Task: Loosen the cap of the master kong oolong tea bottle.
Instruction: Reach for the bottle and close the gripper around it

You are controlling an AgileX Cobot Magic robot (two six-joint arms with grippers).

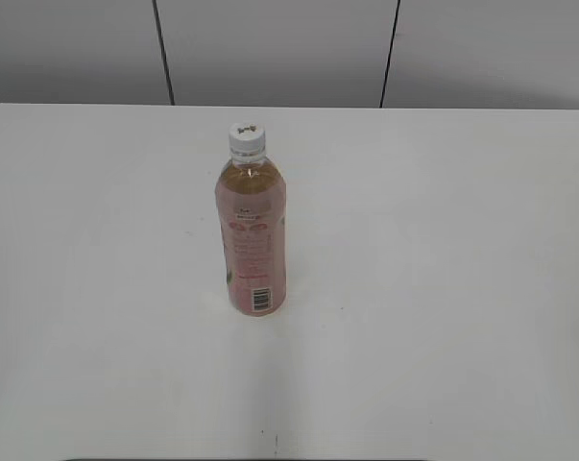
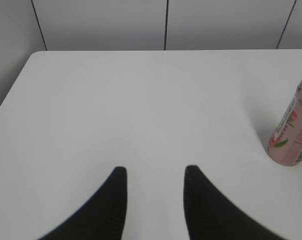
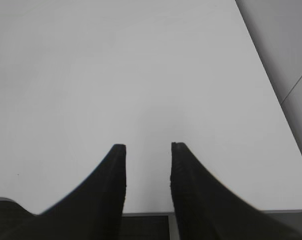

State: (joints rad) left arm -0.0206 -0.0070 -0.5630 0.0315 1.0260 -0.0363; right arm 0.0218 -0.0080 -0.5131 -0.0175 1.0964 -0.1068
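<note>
— On the white tabletop (image 1: 443,288) in the exterior view, we see the slim clear plastic bottle of amber tea with its pink wrap label (image 1: 252,245) standing upright near the middle, its barcode patch turned toward the camera. The small round white ribbed screw cap (image 1: 247,137) sits on its neck; whether it is tight we cannot tell. Neither arm shows in this view.

— We judge the upright stance suits the job: the top is free for a twist and the body is open to a steadying grasp.

— From the left wrist view, we get what the exterior lacks: the left gripper (image 2: 153,175), its two black fingers spread apart with nothing between them, hovering over bare table. The bottle's lower part shows at the right edge, well apart from the fingers; its top is cut off there.

— So we would have the left arm swing rightward to reach it, a guess only.

— From the right wrist view, we see the right gripper (image 3: 146,150), its dark fingers likewise parted and empty, above the table's near edge. No bottle shows here at all.
</note>
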